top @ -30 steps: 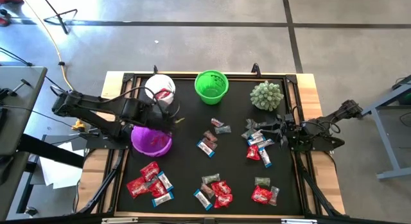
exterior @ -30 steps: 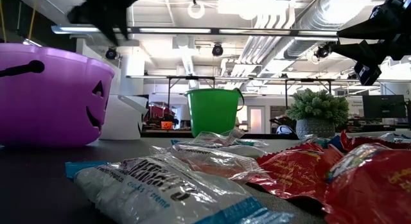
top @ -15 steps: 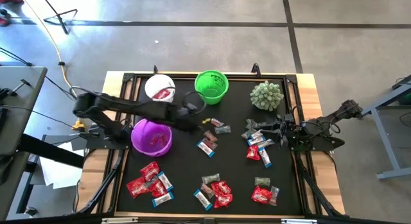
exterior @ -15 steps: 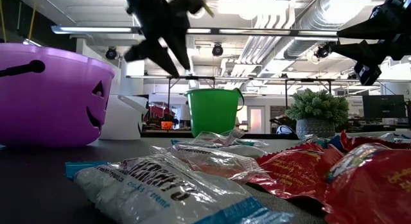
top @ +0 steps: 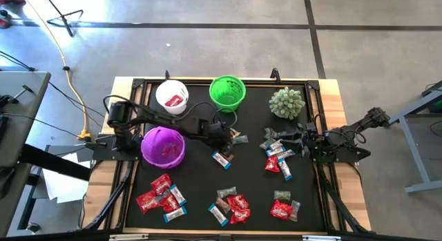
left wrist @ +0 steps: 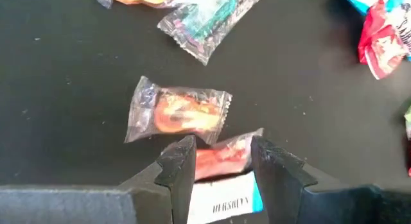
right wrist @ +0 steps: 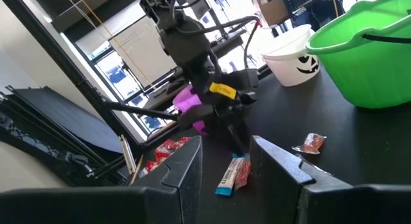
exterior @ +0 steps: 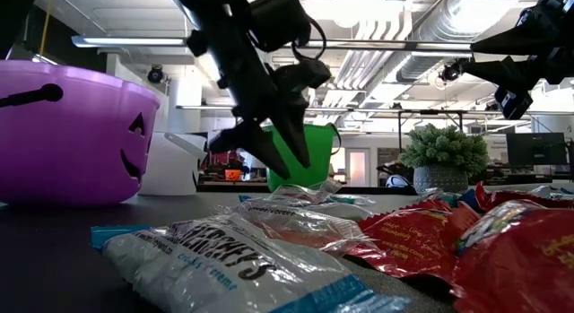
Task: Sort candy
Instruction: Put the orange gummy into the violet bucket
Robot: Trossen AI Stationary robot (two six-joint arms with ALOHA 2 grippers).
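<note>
Black mat (top: 200,193) inside a wooden frame fills the lower middle of the high view, with bare strips of mat along its left edge beneath the purple bucket (top: 163,147) and through the middle between the piles. Three buckets grouped at upper left of the mat: purple one at the left edge, white bucket (top: 172,96) at the top edge with a red wrapper inside, green bucket (top: 227,92) at top centre. One spiky green plant in a grey pot at upper right.

Candy (top: 231,207) lying in loose clusters: several pieces at lower left, several at bottom centre, two or three at lower right, a pile at right centre, a few loose pieces at centre; exact count hard to tell where wrappers overlap.

Left gripper (top: 224,139) reaching across to mat centre, just below the green bucket, fingers (left wrist: 178,165) spread and poised over a red clear-wrapped piece and a white-and-blue bar (left wrist: 226,161), with a clear-wrapped orange piece (left wrist: 178,113) just beyond; no pinch seen.

Right gripper (top: 290,141) at right centre, above the pile there, close to the mat's right edge; fingers (right wrist: 277,161) apart, nothing between them in the right wrist view.
</note>
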